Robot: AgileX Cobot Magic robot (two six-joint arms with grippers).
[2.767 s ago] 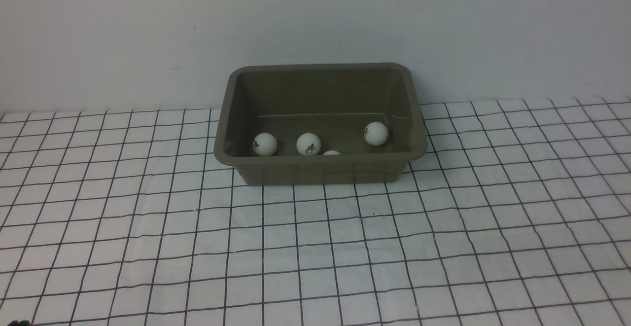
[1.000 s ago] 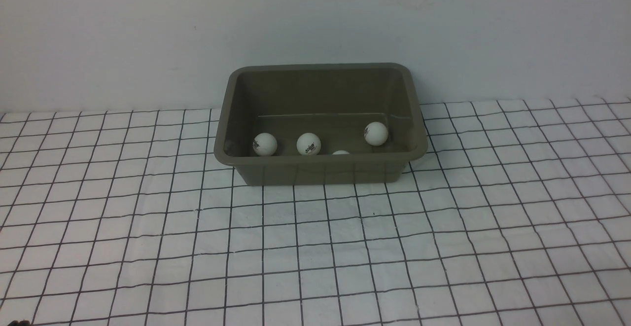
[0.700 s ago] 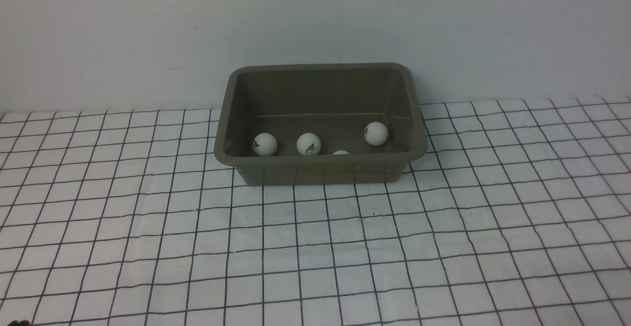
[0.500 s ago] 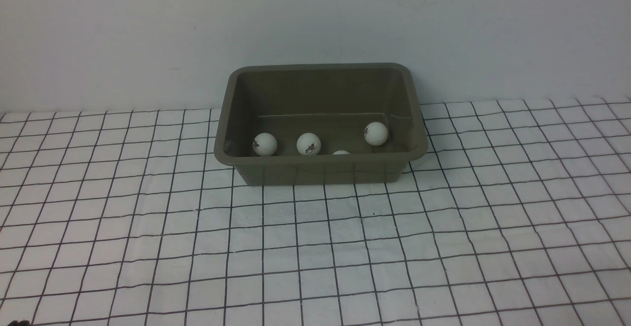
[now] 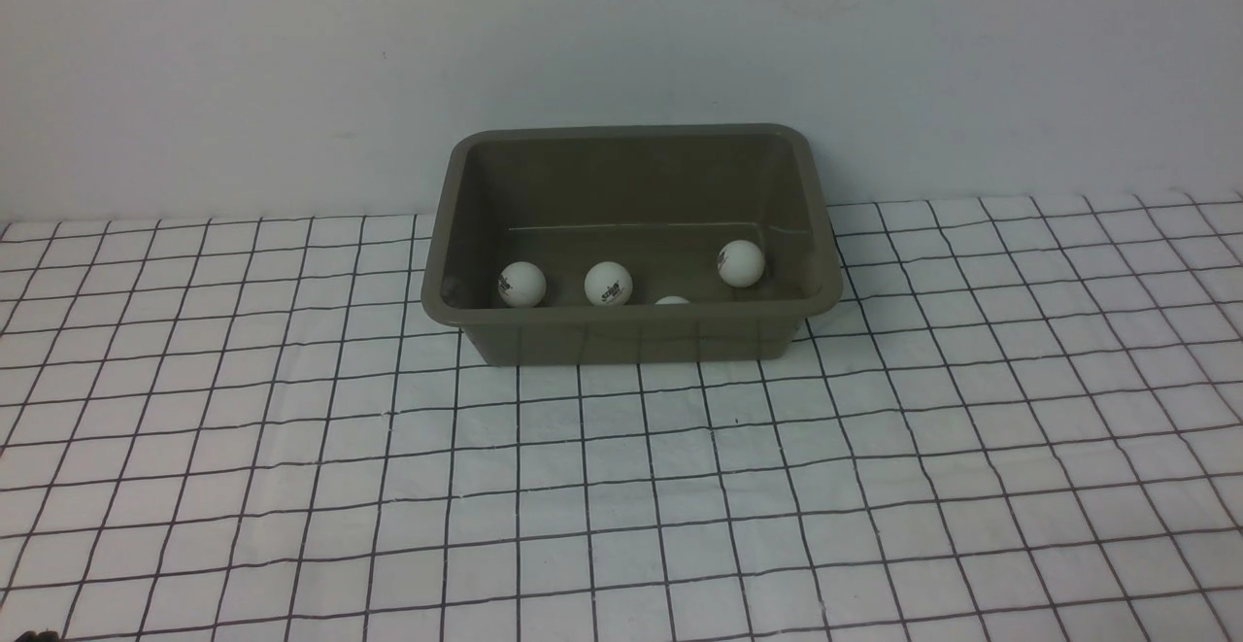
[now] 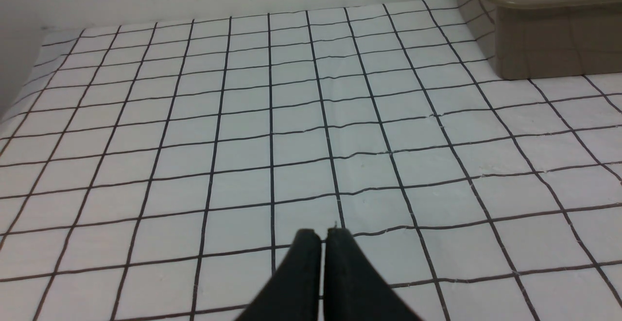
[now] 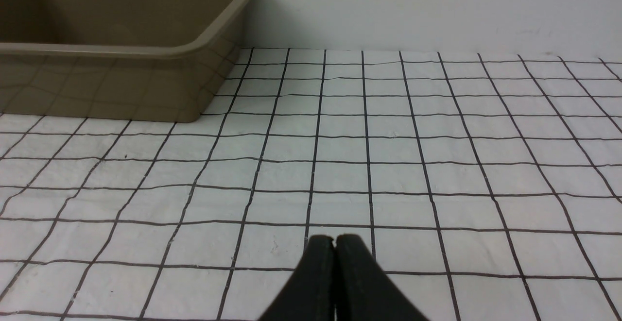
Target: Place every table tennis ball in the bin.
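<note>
The olive-brown bin [image 5: 631,326] stands at the back middle of the table in the front view. Inside it lie several white table tennis balls: one at the left [image 5: 521,284], one beside it [image 5: 608,284], one at the right [image 5: 741,263], and the top of another [image 5: 671,301] peeks over the near wall. No arm shows in the front view. My left gripper [image 6: 323,233] is shut and empty over the cloth, with the bin [image 6: 549,44] far off. My right gripper [image 7: 335,239] is shut and empty too, the bin [image 7: 121,49] well ahead of it.
A white cloth with a black grid [image 5: 621,487] covers the table. A plain white wall [image 5: 621,40] rises right behind the bin. The cloth's left edge meets a wall in the left wrist view.
The half-hidden ball by the bin's near wall rolled a little to the right early on. Over the last second nothing has moved.
</note>
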